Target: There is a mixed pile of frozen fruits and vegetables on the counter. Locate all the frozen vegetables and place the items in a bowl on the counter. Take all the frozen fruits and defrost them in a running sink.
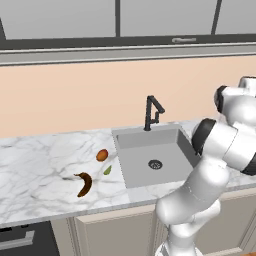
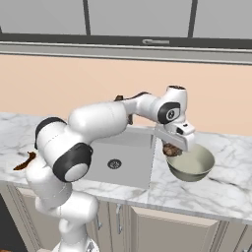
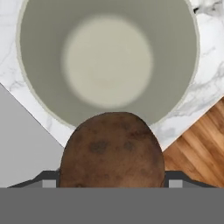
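My gripper is shut on the dark brown ball, holding it just above the near rim of the grey-olive bowl, which is empty inside. In the hand view the ball hides most of both fingers, and the bowl lies right beyond it. Left of the sink on the marble counter lie the orange ball, the tiny green piece and the curved brown-orange piece.
A thin black faucet stands behind the basin, which has a round drain. The bowl sits on the counter strip right of the sink, near the front edge. Wooden floor shows below that edge.
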You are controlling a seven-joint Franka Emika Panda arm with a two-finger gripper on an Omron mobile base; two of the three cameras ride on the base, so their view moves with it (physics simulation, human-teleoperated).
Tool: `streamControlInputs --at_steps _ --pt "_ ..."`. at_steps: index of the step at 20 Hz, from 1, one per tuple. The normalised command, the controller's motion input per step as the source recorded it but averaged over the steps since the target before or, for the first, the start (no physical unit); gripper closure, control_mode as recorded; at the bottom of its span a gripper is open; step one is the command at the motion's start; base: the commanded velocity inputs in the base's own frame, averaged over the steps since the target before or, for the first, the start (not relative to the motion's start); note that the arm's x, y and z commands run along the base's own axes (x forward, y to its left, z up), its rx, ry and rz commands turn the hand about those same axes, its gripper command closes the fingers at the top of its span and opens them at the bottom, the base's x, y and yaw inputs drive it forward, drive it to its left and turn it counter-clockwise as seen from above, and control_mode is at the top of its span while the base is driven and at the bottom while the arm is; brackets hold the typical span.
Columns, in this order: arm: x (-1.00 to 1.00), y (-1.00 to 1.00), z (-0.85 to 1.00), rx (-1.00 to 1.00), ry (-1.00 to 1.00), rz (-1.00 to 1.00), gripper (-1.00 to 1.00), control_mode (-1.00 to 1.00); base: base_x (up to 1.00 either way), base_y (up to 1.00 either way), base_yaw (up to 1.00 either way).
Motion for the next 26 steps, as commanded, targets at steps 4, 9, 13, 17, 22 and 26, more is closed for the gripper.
streamControlInputs --at_steps 4,9,13,17,22,26 --pt "0.37 -0.23 -0.31 0.01 0.0 0.0 1.0 -1.0 0.0 0.0 0.0" --pt "0.45 -0.29 -0.33 0.01 0.0 0.0 1.0 -1.0 0.0 0.0 0.0" --pt "0.29 -0.44 -0.39 0.03 0.0 0.0 1.0 -1.0 0.0 0.0 0.0" --pt "0.15 -0.47 -0.44 0.04 0.0 0.0 1.0 -1.0 0.0 0.0 0.0" --pt "0.19 -0.23 -0.31 0.03 -0.02 0.01 1.0 -1.0 0.0 0.0 0.0" --pt "0.16 -0.14 -0.18 0.03 -0.01 0.01 1.0 -1.0 0.0 0.0 0.0"
